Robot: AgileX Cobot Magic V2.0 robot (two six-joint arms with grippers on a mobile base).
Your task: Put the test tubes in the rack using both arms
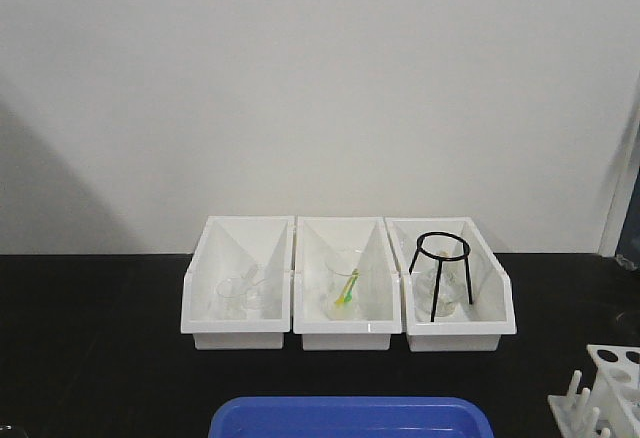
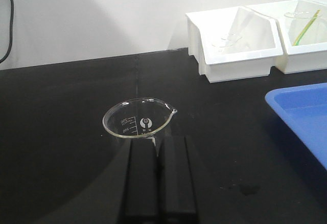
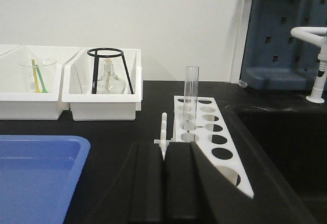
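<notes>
One test tube (image 3: 191,93) stands upright in the rack (image 3: 214,147), seated in a hole of the row nearest the pegs (image 3: 162,132), toward the rack's far end; the hole holds it steady, which is the point of putting it there. The other holes in view are empty, and no other tube can be made out in any view, so I judge the job either nearly over or short of tubes in sight. The rack sits close to the right edge of the black bench (image 1: 90,358), with its pegged side facing the blue tray (image 3: 36,178) at the front edge, probably so the right arm can reach it straight on. The right gripper (image 3: 163,183) hangs low just in front of the rack, its fingers pressed together with nothing between them. The left gripper (image 2: 159,180) is likewise closed and empty, lying just in front of a clear beaker (image 2: 138,121) that stands alone toward the bench's left side, spout pointing at the tray. Along the back edge of the bench three white bins (image 1: 348,278) stand side by side against the wall: the left one holds some glassware, the middle a cup with a yellow-green stick, the right a black wire tripod (image 1: 441,273) over a glass flask.
</notes>
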